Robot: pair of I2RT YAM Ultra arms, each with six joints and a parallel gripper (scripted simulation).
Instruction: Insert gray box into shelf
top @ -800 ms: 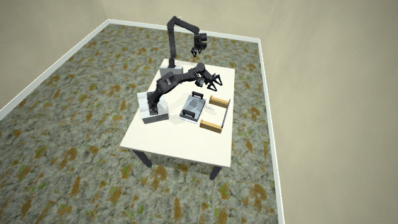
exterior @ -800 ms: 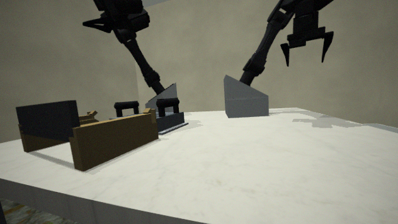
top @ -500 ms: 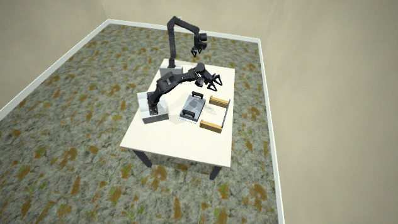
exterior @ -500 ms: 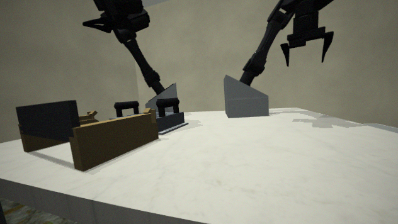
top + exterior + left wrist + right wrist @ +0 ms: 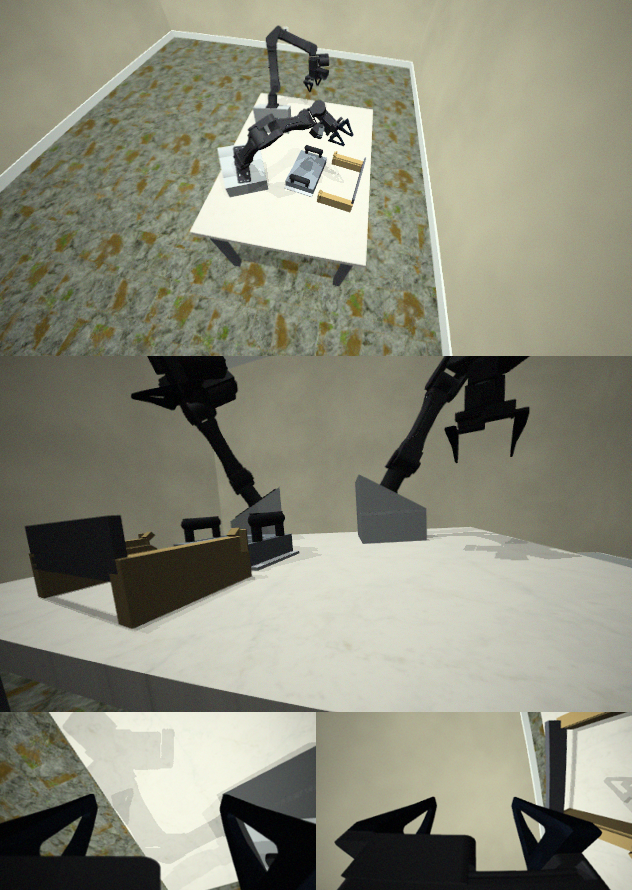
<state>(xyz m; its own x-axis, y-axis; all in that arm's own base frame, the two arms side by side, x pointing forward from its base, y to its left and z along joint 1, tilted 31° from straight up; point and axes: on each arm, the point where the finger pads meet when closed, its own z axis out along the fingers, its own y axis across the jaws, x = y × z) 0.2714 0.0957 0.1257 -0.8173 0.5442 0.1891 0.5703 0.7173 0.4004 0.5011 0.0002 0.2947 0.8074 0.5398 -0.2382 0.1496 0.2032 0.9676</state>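
The gray box (image 5: pixel 306 171) lies flat on the white table, with two black handles on top, just in front of the shelf's open side. It also shows in the exterior view (image 5: pixel 262 548), behind the near rail. The shelf (image 5: pixel 346 180) has two wooden rails and a dark back plate (image 5: pixel 75 546); nothing is between the rails. My right gripper (image 5: pixel 341 130) is open and empty, in the air above the table beyond the box, with the shelf's back plate (image 5: pixel 555 764) at the right of its view. My left gripper (image 5: pixel 315 82) is open and empty, high above the table's far edge.
Two gray base blocks carry the arms: one at the far table edge (image 5: pixel 387 513), one at the left side (image 5: pixel 242 175). The left wrist view shows the table edge with floor beyond (image 5: pixel 36 764). The room's walls stand close behind the shelf side.
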